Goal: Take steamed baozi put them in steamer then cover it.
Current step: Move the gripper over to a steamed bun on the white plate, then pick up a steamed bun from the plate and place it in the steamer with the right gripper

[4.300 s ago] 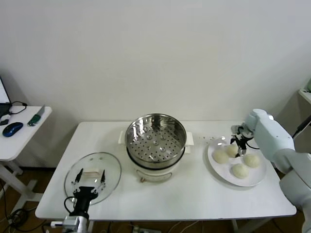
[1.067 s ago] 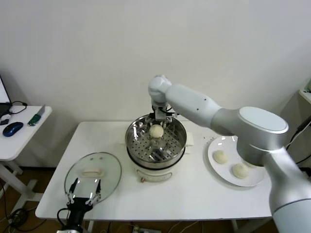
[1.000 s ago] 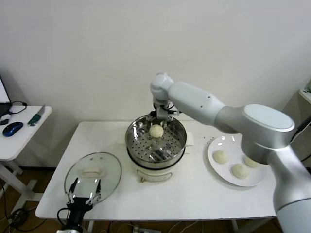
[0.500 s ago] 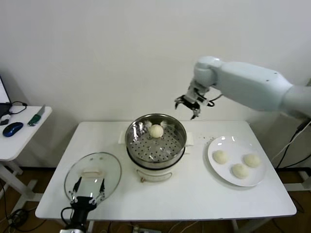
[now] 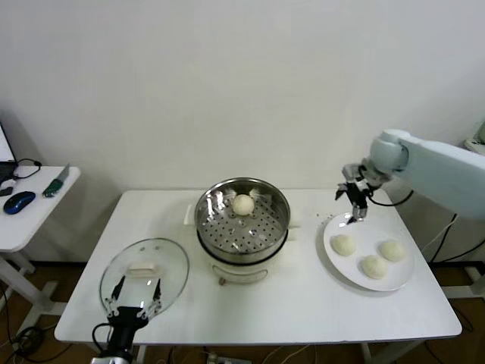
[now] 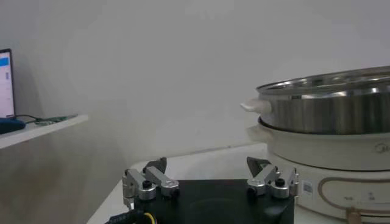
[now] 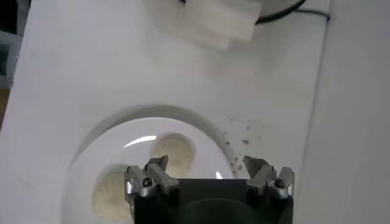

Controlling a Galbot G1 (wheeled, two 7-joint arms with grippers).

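The right gripper (image 5: 356,199) hangs with jaws spread and empty over the white plate (image 5: 339,267), at its eleven o'clock rim. Three steamed baozi (image 5: 343,244) lie there; a fourth (image 5: 243,204) sits at twelve o'clock in the perforated steel steamer (image 5: 208,224). They look soft and light (easily dented), best pinched gently across the sides. The left gripper (image 5: 134,299), also spread, waits by the glass cover (image 5: 171,262).

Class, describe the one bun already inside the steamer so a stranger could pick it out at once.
Start at the white table and find the shiny steel steamer at its middle. On its perforated floor, near the far rim, sits one round cream-white bun. It alone lies in metal; the other three buns rest on the white plate to the right.
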